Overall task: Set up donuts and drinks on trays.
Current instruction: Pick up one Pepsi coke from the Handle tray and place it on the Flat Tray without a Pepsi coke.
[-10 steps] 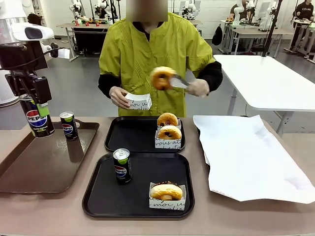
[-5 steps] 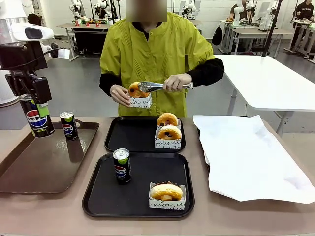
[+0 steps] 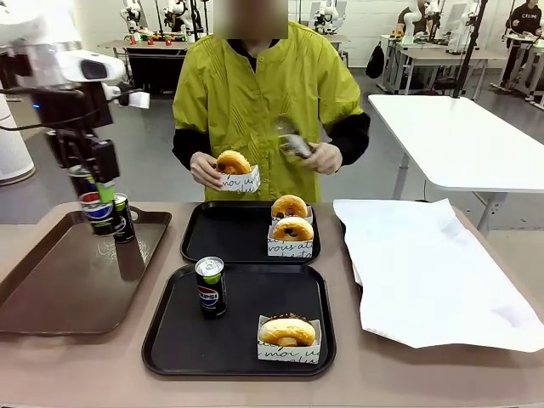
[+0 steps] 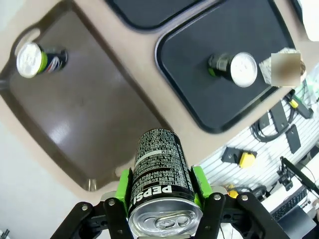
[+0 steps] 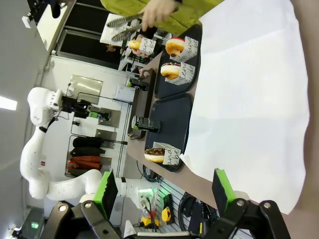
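Left gripper (image 4: 162, 199) pinched a Pepsi can (image 4: 158, 172), aloft over the brown tray (image 3: 51, 293) at 10 o'clock | right gripper (image 5: 164, 191) spread, empty | advice: carry it level toward the far black tray (image 3: 225, 234) at 12, lowering upright beside its donuts (image 3: 290, 218).

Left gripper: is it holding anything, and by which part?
Yes. The left gripper holds a Pepsi can, its green pads clamped on opposite sides of the can's body just below the silver top.
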